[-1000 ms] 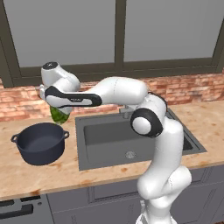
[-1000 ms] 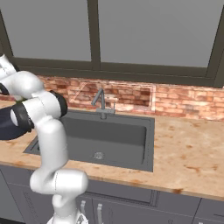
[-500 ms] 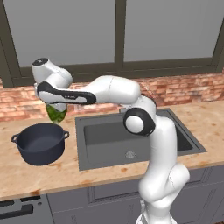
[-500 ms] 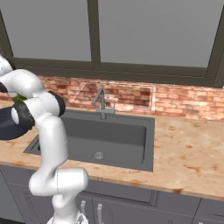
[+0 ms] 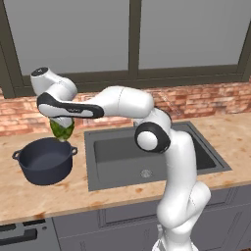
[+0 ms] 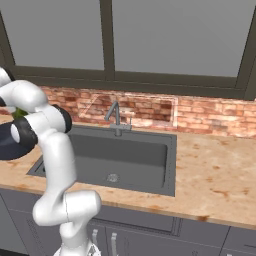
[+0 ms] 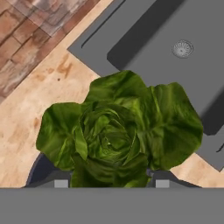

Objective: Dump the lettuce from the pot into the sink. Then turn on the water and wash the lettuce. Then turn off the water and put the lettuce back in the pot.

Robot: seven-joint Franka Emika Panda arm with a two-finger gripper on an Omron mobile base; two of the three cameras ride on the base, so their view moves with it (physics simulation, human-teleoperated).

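Observation:
The bright-green ruffled lettuce (image 5: 62, 130) hangs in my gripper (image 5: 62, 126), just above the back right rim of the dark navy pot (image 5: 45, 160) on the counter left of the sink (image 5: 147, 152). In the hand view the lettuce (image 7: 118, 135) covers the middle, held between the two fingertips (image 7: 61, 182), with my gripper (image 7: 111, 183) shut on it. A sliver of the pot's rim (image 7: 37, 173) shows under the leaves, and the sink's drain (image 7: 182, 48) lies beyond. In the right base view a bit of the lettuce (image 6: 20, 113) peeks out behind the arm, above the pot (image 6: 6, 146).
The grey faucet (image 6: 116, 118) stands at the back of the sink (image 6: 125, 155); no water runs. A brick backsplash and window run behind the counter (image 5: 29, 196). My arm stretches from the right across the sink's left part.
The hand has swung a little to the left with the lettuce still in it, settling over the pot. The pot and sink have not moved.

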